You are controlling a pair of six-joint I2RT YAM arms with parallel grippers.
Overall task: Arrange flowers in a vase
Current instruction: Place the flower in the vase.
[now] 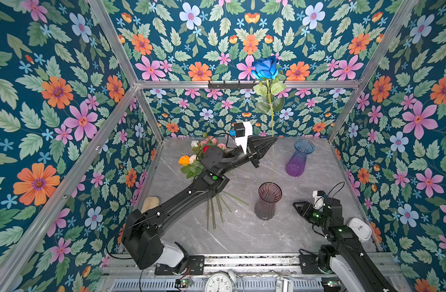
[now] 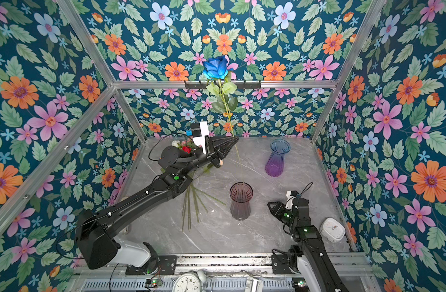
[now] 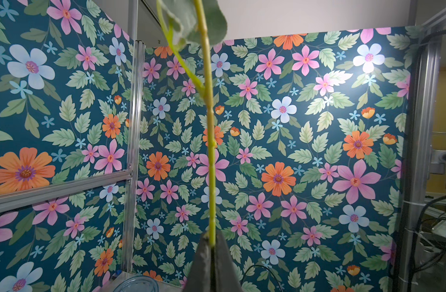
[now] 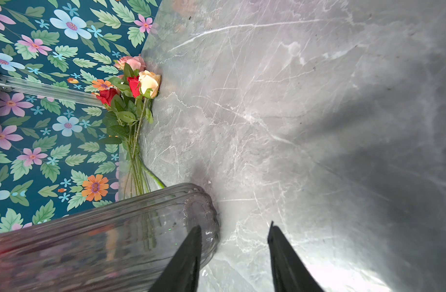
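Several roses [image 1: 191,158] are lying bundled at counter [image 1: 242,227] left. Left fingers [image 1: 266,145] are clenching blue rose [image 1: 266,67] upright by its stem, tip hanging at pink vase [image 1: 267,202] mouth. Purple vase [image 1: 297,158] is standing behind. Right fingers [image 4: 186,263] are hovering released beside pink vase.

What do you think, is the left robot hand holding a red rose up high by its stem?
Not quite: the rose is blue, not red. Both top views show it, held up high by the left gripper, shut on the stem. The red roses lie on the table.
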